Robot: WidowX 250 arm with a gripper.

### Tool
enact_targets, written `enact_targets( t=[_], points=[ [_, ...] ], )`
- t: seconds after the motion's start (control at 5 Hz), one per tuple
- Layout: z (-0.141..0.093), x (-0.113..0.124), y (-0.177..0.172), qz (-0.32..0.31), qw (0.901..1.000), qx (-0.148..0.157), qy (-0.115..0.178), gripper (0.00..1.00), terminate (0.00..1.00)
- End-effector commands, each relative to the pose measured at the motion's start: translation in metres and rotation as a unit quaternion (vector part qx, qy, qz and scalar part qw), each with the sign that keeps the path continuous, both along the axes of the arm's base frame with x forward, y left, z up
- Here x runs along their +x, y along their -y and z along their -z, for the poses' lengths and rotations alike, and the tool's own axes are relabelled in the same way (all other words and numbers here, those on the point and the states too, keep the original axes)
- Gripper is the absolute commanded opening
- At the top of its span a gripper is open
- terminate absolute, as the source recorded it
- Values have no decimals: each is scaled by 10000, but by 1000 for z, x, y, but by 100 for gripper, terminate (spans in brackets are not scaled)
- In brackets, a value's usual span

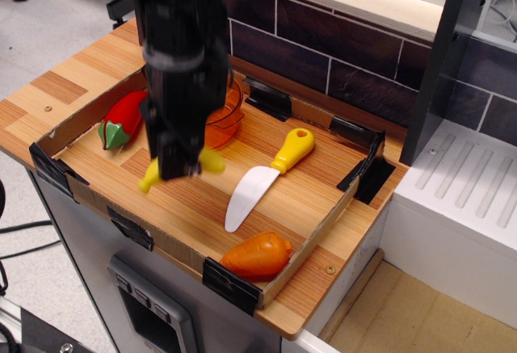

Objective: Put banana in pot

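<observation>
The small yellow banana (212, 161) is held in my black gripper (178, 167), which is shut on its middle; only its two ends stick out left and right. It hangs a little above the wooden tray floor, near the front left. The arm is motion-blurred. The translucent orange pot (224, 123) stands just behind and to the right of the gripper, mostly hidden by the arm.
A red pepper with a green stem (123, 120) lies left of the arm. A white knife with a yellow handle (266, 177) lies in the middle. An orange carrot (258, 256) sits in the front right corner. Low cardboard walls (319, 232) with black clips ring the tray.
</observation>
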State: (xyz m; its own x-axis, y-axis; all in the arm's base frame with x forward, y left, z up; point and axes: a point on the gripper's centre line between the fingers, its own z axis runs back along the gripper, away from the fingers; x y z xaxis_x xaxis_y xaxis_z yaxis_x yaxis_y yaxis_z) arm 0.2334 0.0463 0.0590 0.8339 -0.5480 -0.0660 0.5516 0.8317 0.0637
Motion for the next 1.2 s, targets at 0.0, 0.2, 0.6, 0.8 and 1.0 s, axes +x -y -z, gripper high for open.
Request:
enact_targets(
  t=[0.0,0.2,0.6,0.8,1.0],
  points=[
    [-63,41,-12,-687,9935,-240,880,0,0],
    [-58,67,-26,-1153,9894,-23,888,0,0],
    [-40,89,-48,-1838,9804,335,634,0,0],
    [-26,87,-54,-1877,9789,591,544,0,0],
    [-17,87,-57,-1935,9774,714,462,0,0]
  ],
)
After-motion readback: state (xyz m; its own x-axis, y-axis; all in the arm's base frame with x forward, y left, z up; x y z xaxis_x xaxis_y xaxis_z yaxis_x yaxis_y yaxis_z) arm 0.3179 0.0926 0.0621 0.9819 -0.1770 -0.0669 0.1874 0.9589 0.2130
